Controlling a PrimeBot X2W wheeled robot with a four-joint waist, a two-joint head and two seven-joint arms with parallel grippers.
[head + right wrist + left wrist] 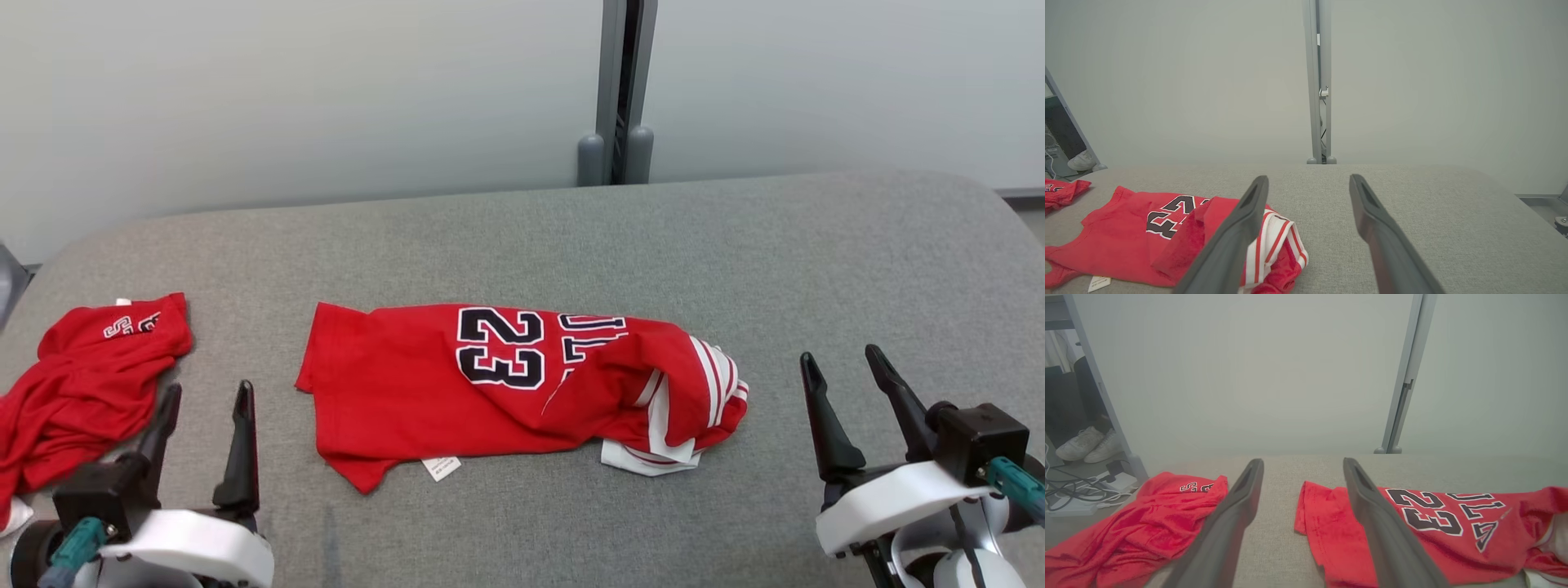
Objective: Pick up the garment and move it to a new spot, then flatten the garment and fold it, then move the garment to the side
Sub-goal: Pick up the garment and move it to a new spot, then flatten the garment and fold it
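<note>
A red jersey-style garment (490, 392) with a black "23" lies roughly folded lengthwise in the middle of the grey padded table (571, 237). Its right end, with white striped trim, is bunched up, and a white label pokes out at the front. The left wrist view shows the garment (1433, 535) to the right of the fingers, and the right wrist view shows it (1126, 245) at lower left. My left gripper (208, 392) (1302, 461) stands open and empty near the front left. Front right, beyond the bunched end, my right gripper (841, 357) (1309, 177) is open and empty.
A second crumpled red garment (82, 384) (1147, 522) lies at the table's left edge, close beside my left gripper. A grey post (618, 90) stands behind the table against pale panels. White shoes (1086, 445) and cables (1069, 494) are on the floor at left.
</note>
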